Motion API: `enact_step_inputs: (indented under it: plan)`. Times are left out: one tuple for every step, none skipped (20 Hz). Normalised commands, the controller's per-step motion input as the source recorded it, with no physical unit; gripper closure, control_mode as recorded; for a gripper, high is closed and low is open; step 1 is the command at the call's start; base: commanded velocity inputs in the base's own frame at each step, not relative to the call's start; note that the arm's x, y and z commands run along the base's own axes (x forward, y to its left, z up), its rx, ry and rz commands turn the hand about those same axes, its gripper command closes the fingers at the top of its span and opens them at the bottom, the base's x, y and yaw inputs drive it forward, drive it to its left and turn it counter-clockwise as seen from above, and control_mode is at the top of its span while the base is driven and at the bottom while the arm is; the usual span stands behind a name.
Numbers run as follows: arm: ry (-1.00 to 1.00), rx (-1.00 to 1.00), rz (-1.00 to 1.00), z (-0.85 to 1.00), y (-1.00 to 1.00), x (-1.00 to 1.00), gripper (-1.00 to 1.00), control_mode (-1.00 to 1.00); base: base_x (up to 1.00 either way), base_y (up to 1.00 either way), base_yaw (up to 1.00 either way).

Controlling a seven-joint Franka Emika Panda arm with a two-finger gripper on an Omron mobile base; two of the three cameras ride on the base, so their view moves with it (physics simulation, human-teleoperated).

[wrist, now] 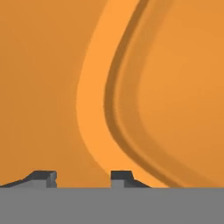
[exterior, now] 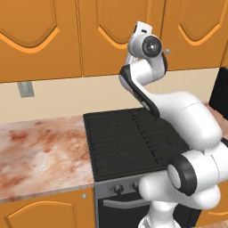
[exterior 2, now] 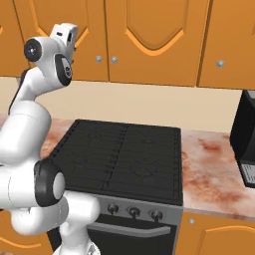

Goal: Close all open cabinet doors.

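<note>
The arm is reaching high, its wrist up against the row of cabinet doors [exterior: 122, 38] that runs across the top of the left base view. In the right base view the same doors [exterior 2: 154, 40] span the upper part of the frame, small round silver knobs [exterior 2: 98, 59] near their lower edges, and every door in sight lies flat in line with its neighbours. The hand sits at the upper left of that view, right at the lower part of a door.

From the hand view, the tool [wrist: 83, 178] is pointed square at a door face [wrist: 39, 87] and very close to it; the lighter orange edge of the raised arched panel [wrist: 94, 100] sweeps down through the middle of the frame. The two dark fingertips [wrist: 43, 177] poke up at the bottom edge, standing apart, with nothing pinched between them.

Below, the black stove [exterior: 133, 140] fills the centre of the left base view, its control dials [exterior 2: 133, 211] along the front in the right base view. The marbled reddish bench [exterior: 42, 153] stretches to the left of the stove, and another stretch of bench [exterior 2: 209, 169] lies to its right. A grey wall outlet [exterior: 25, 89] sits on the cream wall at mid left. A dark appliance [exterior 2: 245, 139] stands at the right edge of the right base view.
</note>
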Motion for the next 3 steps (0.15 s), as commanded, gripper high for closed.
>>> enact_step_inputs:
  plan:
    - [0.00, 0.00, 0.03, -0.20, -0.09, 0.25, -1.00, -1.00, 0.00, 0.00, 0.00]
    - [0.00, 0.00, 0.03, -0.25, -0.04, 0.12, -1.00, -1.00, 0.00, 0.00, 0.00]
    - [0.00, -0.01, 0.02, -0.25, 0.00, 0.14, -1.00, -1.00, 0.00, 0.00, 0.00]
